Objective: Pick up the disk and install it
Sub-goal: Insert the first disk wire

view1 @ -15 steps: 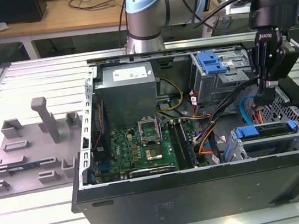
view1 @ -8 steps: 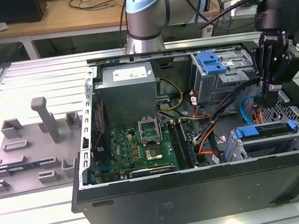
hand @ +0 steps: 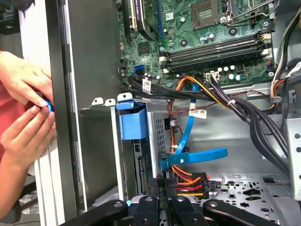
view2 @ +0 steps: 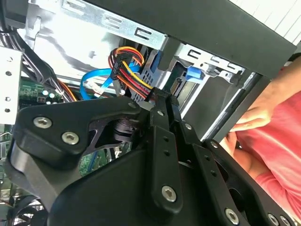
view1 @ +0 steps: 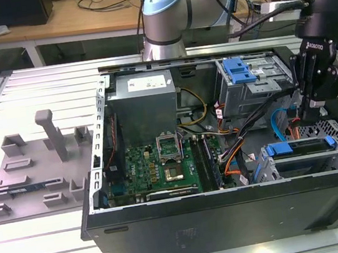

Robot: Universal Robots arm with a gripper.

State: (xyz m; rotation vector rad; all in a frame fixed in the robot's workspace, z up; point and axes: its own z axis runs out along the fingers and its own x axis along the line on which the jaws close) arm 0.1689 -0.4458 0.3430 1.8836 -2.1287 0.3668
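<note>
I am squeezing my pincer [hand: 162, 184] narrow on the little black plug [hand: 165, 180] with red and yellow wires, just beside the blue-framed flat silver disk [view1: 298, 146] sitting in the grey metal slot [hand: 96, 155], and I am thinking slow, straight pushing is best.

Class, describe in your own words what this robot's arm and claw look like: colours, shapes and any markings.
The arm is made of silvery-grey tubes with rounded joints capped in pale blue. It ends in a matte black claw with small white lettering on its body. In the second wrist view, the claw is flat black bars joined by silver screws.
</note>
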